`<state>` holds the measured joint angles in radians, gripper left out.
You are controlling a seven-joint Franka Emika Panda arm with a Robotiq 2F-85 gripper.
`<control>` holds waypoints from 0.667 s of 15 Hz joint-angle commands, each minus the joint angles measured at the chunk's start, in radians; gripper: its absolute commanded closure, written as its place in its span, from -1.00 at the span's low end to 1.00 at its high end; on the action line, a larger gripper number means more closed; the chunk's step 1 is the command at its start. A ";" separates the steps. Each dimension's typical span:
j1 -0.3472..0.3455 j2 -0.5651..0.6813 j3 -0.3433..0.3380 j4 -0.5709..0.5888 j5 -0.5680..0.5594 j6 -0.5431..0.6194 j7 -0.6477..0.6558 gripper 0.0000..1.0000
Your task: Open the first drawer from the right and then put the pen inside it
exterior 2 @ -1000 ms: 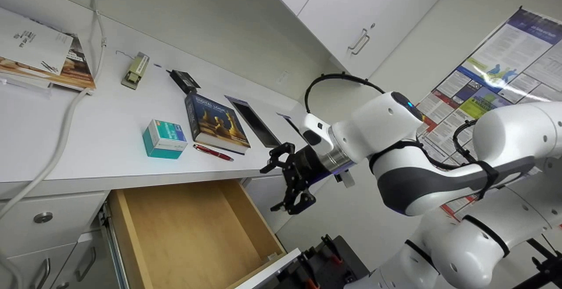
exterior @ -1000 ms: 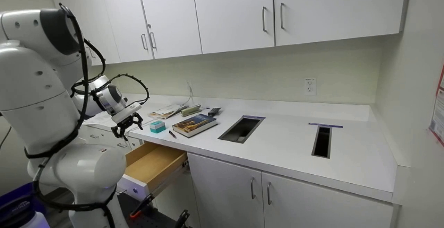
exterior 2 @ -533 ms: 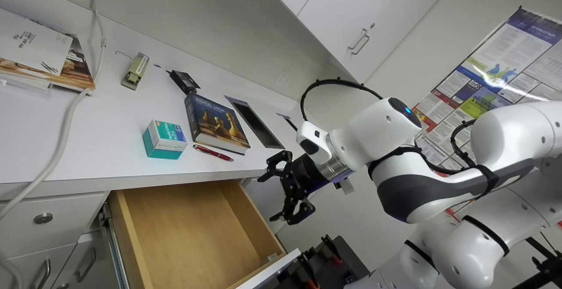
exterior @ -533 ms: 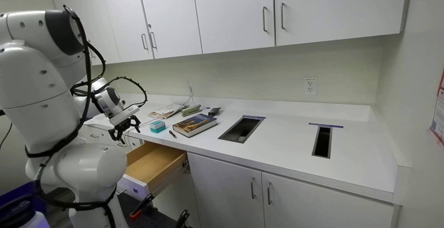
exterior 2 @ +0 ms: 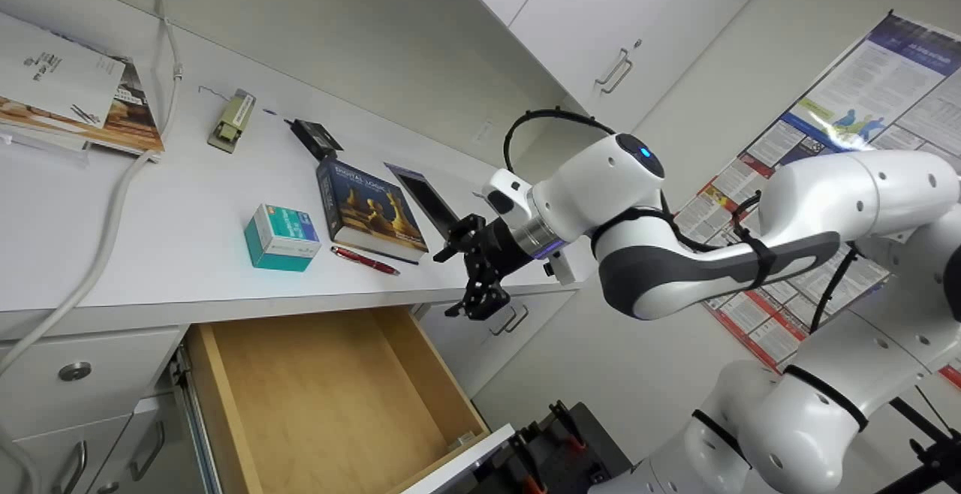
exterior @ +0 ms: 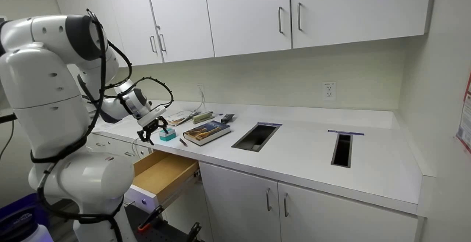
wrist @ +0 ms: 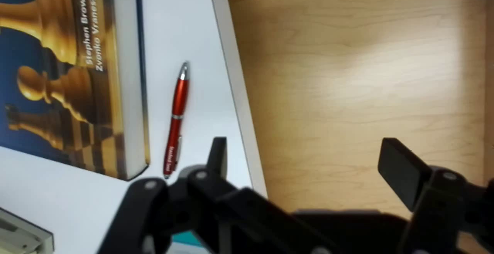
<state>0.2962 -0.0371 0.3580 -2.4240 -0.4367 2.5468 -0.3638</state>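
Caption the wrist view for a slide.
Red pen lies on countertop between book and open drawer, gripper open and empty.

Wrist view close, downward onto pen (wrist: 177, 115) and drawer (wrist: 339, 99); both exterior views farther back, toward the same counter (exterior: 294, 150).

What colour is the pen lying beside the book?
The pen is red with silver trim; the wrist view shows it best.
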 commanded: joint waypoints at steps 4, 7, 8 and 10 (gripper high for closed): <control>-0.017 0.165 -0.063 0.174 0.017 -0.036 -0.021 -1.00; -0.022 0.210 -0.082 0.225 0.014 -0.020 -0.017 -1.00; -0.027 0.226 -0.083 0.240 0.032 -0.017 -0.034 -1.00; -0.035 0.256 -0.083 0.265 0.066 -0.018 -0.056 -1.00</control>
<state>0.2738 0.1708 0.2737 -2.2156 -0.4196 2.5443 -0.3728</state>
